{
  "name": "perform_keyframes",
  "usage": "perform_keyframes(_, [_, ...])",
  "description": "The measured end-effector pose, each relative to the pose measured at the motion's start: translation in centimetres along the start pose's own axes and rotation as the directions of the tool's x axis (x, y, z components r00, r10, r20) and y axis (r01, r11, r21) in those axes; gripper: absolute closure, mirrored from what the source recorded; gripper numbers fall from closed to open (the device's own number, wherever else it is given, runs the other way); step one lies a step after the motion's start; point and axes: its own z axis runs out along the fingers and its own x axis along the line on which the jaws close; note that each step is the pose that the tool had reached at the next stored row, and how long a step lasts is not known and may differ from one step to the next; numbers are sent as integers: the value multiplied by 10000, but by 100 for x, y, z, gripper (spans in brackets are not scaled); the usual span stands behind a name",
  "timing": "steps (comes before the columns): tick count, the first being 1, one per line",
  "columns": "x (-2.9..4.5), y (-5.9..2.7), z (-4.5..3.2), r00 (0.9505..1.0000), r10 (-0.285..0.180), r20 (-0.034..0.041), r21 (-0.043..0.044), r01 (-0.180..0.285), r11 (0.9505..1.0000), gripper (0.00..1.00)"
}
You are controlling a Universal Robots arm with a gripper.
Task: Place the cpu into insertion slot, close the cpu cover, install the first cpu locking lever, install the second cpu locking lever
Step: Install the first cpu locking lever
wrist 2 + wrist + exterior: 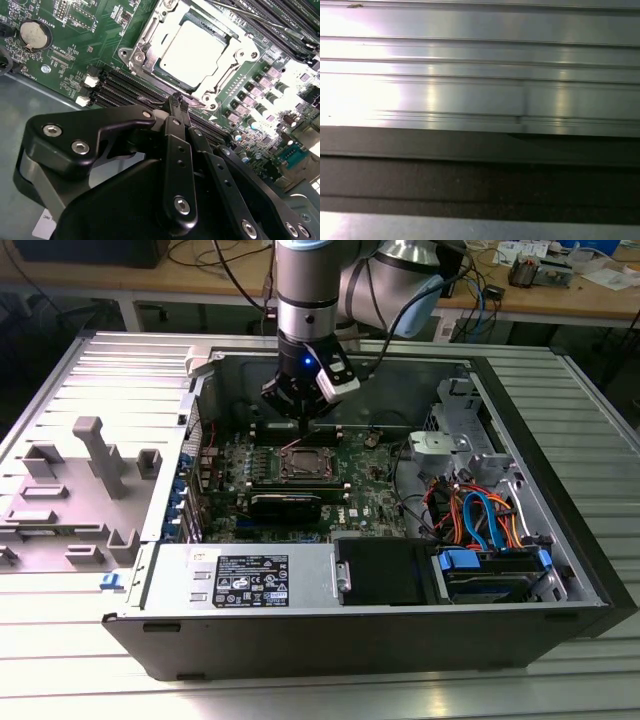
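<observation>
The cpu (pixel 197 50), a dull silver square, lies in the insertion slot (pixel 305 463) on the green motherboard. The cpu cover (pixel 150 37), a silvery frame with a cut-out centre, lies flat over the chip's edges. My gripper (pixel 178 103) is shut, its black fingertips pressed together at the socket's near edge. A thin wire locking lever (pixel 150 101) runs right beside the tips; I cannot tell whether they touch it. Another lever (pixel 235 14) runs along the far side of the socket. In the exterior view my gripper (pixel 303 425) hangs just above the socket inside the open case.
Black memory slots (pixel 125 82) and a coin battery (pixel 35 34) flank the socket. A black graphics card (pixel 285 503), power supply (pixel 240 578) and cabled drive cage (pixel 480 520) crowd the case. A grey fixture tray (pixel 80 480) sits on the exterior view's left. A ribbed metal surface (pixel 480 85) shows in the first wrist view.
</observation>
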Motion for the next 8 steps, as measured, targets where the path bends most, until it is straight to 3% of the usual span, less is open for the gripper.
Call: perform_keyframes(8, [-101, -1, 66, 10000, 0, -1, 35, 0, 10000, 89])
